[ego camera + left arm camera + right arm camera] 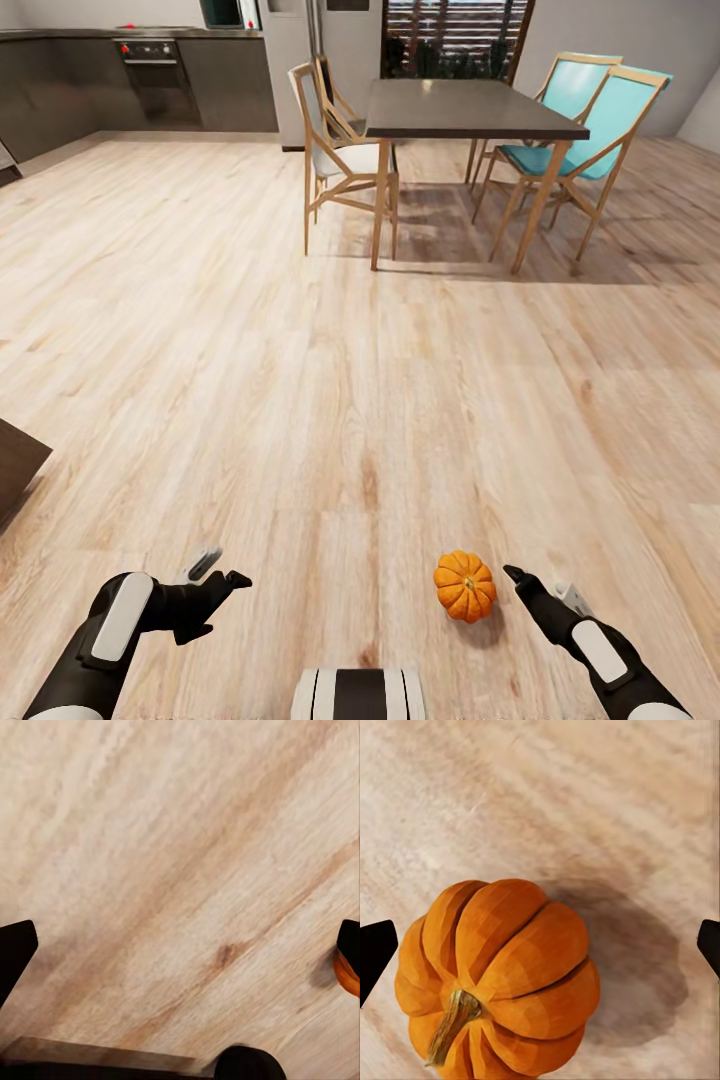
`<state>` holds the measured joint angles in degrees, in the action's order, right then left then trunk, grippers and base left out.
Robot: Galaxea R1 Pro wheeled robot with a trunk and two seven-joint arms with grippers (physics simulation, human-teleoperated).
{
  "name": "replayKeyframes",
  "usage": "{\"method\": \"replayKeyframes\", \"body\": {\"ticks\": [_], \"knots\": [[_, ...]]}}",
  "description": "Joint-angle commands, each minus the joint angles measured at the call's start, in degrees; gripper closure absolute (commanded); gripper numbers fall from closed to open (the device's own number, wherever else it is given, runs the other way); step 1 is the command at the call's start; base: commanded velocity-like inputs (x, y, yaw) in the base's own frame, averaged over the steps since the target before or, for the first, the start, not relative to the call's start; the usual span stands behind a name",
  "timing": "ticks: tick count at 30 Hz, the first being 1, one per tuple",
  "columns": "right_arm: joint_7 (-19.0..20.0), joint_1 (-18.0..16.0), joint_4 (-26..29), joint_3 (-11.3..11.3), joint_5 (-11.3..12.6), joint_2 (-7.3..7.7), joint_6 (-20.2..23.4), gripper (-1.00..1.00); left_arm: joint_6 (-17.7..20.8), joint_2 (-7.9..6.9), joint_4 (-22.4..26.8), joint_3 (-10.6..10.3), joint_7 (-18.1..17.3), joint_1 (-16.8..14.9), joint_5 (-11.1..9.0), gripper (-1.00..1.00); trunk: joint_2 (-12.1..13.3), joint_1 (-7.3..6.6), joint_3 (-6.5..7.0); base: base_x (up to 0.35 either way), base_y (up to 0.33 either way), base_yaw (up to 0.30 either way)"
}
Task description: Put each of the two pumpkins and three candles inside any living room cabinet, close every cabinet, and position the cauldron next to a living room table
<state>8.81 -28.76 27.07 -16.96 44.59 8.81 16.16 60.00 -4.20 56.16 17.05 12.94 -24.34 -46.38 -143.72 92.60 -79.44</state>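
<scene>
One bright-orange ribbed pumpkin (465,586) with a brownish stem sits on the wooden floor just ahead of my base. My right gripper (537,582) hovers close beside it on the right, open and holding nothing. In the right wrist view the pumpkin (502,975) lies below, and the black fingertips (375,952) stand wide apart at the two edges. My left gripper (222,570) hangs open over bare floor to the pumpkin's left. A sliver of the pumpkin (346,975) shows at the left wrist view's edge. The candles and the cauldron are out of view.
A dark dining table (470,110) stands at the far side of the room, with a wooden chair (335,150) and two teal chairs (590,120) around it. Grey kitchen units (140,75) line the back left wall. A dark-brown furniture corner (20,465) juts in at the left edge.
</scene>
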Motion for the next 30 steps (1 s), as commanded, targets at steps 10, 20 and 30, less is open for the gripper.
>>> {"method": "replayKeyframes", "body": {"ticks": [10,20,30], "knots": [[0.1,0.0,0.1,-1.1,0.4,0.21,0.8,-1.00,0.0,-4.36,-0.1,0.4,-1.6,0.1,-9.1,-1.00,-0.1,0.25,-2.22,0.000,0.000,0.000],[10.7,0.0,0.2,-1.0,-0.3,0.26,1.9,-1.00,0.0,-12.23,-0.7,-0.3,-16.6,2.5,-25.5,-1.00,-0.3,0.51,-4.44,0.000,0.000,0.000],[11.2,0.0,-0.3,-1.0,0.2,1.57,2.0,-1.00,0.0,-12.26,-0.7,-0.3,-17.1,2.6,-25.8,-1.00,-0.4,0.77,-6.65,0.000,0.000,0.000]]}}
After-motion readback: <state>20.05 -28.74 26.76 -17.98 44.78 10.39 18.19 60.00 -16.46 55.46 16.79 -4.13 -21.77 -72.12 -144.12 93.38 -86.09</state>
